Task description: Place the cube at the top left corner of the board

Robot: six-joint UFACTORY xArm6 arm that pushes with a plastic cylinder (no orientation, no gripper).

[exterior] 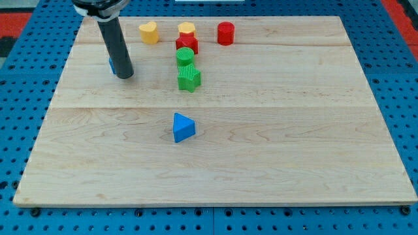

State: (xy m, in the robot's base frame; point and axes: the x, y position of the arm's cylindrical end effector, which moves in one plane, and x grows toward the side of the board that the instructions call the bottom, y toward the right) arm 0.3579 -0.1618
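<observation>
My dark rod comes down from the view's top left, and my tip (125, 76) rests on the wooden board (294, 130) in its upper left part. A blue block (111, 64), likely the cube, is mostly hidden behind the rod; only a thin blue edge shows at the rod's left side, just above the tip. It looks to be touching the rod. The board's top left corner lies up and to the left of the tip.
A yellow heart (149, 31), a yellow hexagon (187, 29) and a red cylinder (225, 32) stand along the top edge. A red block (187, 44), a green cylinder (185, 57) and a green star (189, 79) line up below the hexagon. A blue triangle (183, 126) lies mid-board.
</observation>
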